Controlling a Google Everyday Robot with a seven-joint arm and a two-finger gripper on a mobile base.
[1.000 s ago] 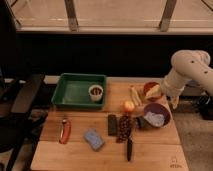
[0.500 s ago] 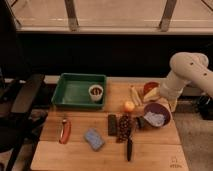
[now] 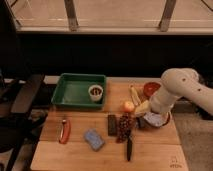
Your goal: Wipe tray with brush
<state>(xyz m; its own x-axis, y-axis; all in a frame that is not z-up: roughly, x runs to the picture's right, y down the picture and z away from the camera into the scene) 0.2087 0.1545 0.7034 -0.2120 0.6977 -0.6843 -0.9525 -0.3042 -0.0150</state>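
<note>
The task looks as if it has barely begun. The brush (image 3: 129,147), a slim dark stick, lies flat on the wooden table (image 3: 155,150) near its front edge, just below a cluster of dark grapes (image 3: 125,128), and nothing is holding it. The green tray (image 3: 72,93) sits at the back left of the table, well apart from the brush, with a small cup (image 3: 95,92) standing in its right-hand part; the rest of its floor appears bare. The gripper (image 3: 144,110) hangs at the end of the white arm (image 3: 180,90) over the right side of the table, high above the purple bowl (image 3: 159,120) and near a yellowish round fruit (image 3: 129,106), nearer to the brush than to the tray. It is spread wide open, and it does not appear to carry anything. A red-handled tool (image 3: 64,131), a blue sponge (image 3: 93,139) and a flat black block (image 3: 112,125) lie across the front of the table, and a banana (image 3: 135,95) and a red bowl (image 3: 151,89) sit behind. Judging from this, every step remains: reaching the brush, picking it up, carrying it left to the tray and sweeping the tray's floor around the cup.
</note>
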